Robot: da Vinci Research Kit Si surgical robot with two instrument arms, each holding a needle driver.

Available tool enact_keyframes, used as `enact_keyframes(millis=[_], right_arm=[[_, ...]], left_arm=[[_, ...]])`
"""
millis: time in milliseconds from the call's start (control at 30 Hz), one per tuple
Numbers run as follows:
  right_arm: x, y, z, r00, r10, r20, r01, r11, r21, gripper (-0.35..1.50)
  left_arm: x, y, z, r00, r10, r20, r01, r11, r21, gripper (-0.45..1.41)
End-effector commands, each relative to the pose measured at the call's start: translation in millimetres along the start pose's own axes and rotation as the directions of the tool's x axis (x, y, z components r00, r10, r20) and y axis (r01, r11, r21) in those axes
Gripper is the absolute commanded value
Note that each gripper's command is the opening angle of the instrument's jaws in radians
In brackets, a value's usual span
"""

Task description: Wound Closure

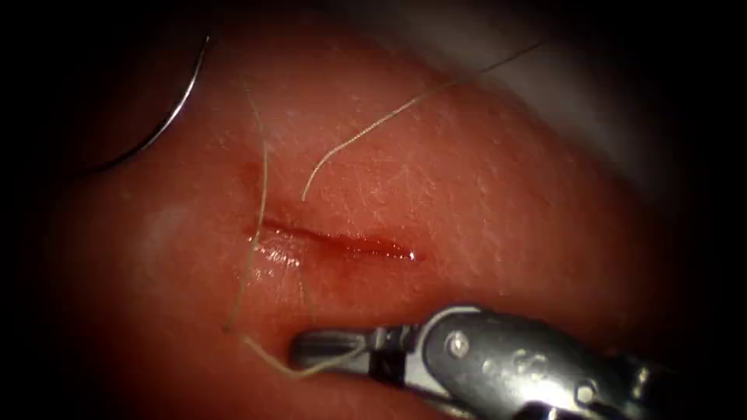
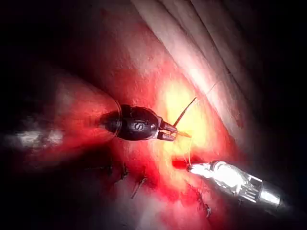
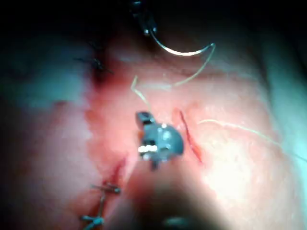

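Note:
The cut (image 1: 334,243) runs across the middle of the tissue (image 1: 482,202), wet with red fluid. The curved needle (image 1: 183,101) hangs free of the tissue, above and left of the cut. My left tool (image 2: 173,132) is shut on the needle (image 3: 182,50) near one end. Thread (image 1: 261,194) runs down across the cut's left end and into my right tool (image 1: 311,350), which is shut on it just below the cut. A second strand (image 1: 389,117) lies loose above the cut, its end on the tissue.
Older stitched cuts (image 3: 103,189) with dark knots (image 2: 136,184) lie on the tissue beside this one. A pale cloth edge (image 1: 560,85) borders the tissue at the upper right.

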Motion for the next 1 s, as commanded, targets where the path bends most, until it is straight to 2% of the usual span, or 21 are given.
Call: enact_keyframes(millis=[33, 300, 433, 533, 600, 633, 667, 700, 767, 1000], right_arm=[[-0.3, -1.8, 0.2, 1.000, -0.004, 0.002, 0.004, 1.000, 0.012, -0.35], [0.2, -7.1, -0.1, 1.000, -0.010, 0.016, 0.009, 0.999, 0.044, -0.35], [0.6, -10.3, 0.8, 0.999, 0.004, 0.041, -0.010, 0.988, 0.154, -0.35], [0.9, -11.8, 1.5, 0.999, 0.001, 0.052, -0.011, 0.981, 0.193, -0.35], [1.1, -12.4, 2.0, 1.000, -0.001, 0.031, -0.006, 0.978, 0.208, -0.35], [1.5, -12.1, 2.0, 0.999, -0.032, -0.017, 0.034, 0.989, 0.145, 0.51], [1.7, -11.7, 2.0, 0.999, -0.040, -0.025, 0.042, 0.993, 0.111, 0.91], [1.9, -11.2, 1.8, 0.999, -0.041, -0.030, 0.043, 0.995, 0.088, 1.13], [2.6, -9.8, 0.8, 0.998, -0.059, -0.036, 0.061, 0.996, 0.065, 1.26], [4.4, -3.0, -5.3, 0.984, -0.174, -0.045, 0.171, 0.983, -0.060, 1.45]], left_arm=[[-0.7, 0.3, 0.7, 1.000, -0.002, 0.001, 0.002, 1.000, 0.000, -0.35], [-1.1, 0.7, 1.1, 1.000, -0.002, -0.001, 0.002, 1.000, -0.006, -0.35], [-1.1, 0.7, 1.1, 1.000, -0.002, -0.001, 0.002, 1.000, -0.006, -0.35], [-1.1, 0.7, 1.1, 1.000, -0.002, -0.001, 0.002, 1.000, -0.006, -0.35], [-1.1, 0.7, 1.0, 1.000, -0.002, -0.001, 0.002, 1.000, -0.006, -0.35], [-1.1, 0.7, 1.0, 1.000, -0.002, -0.001, 0.002, 1.000, -0.007, -0.35], [-1.2, 0.7, 0.9, 1.000, -0.002, -0.001, 0.002, 1.000, -0.008, -0.35], [-1.2, 0.7, 0.9, 1.000, -0.002, -0.004, 0.002, 1.000, -0.007, -0.35], [-1.2, 0.7, 0.9, 1.000, -0.002, -0.004, 0.002, 1.000, -0.008, -0.35], [-1.2, 0.6, 0.7, 1.000, -0.001, -0.005, 0.001, 1.000, -0.009, -0.35]])
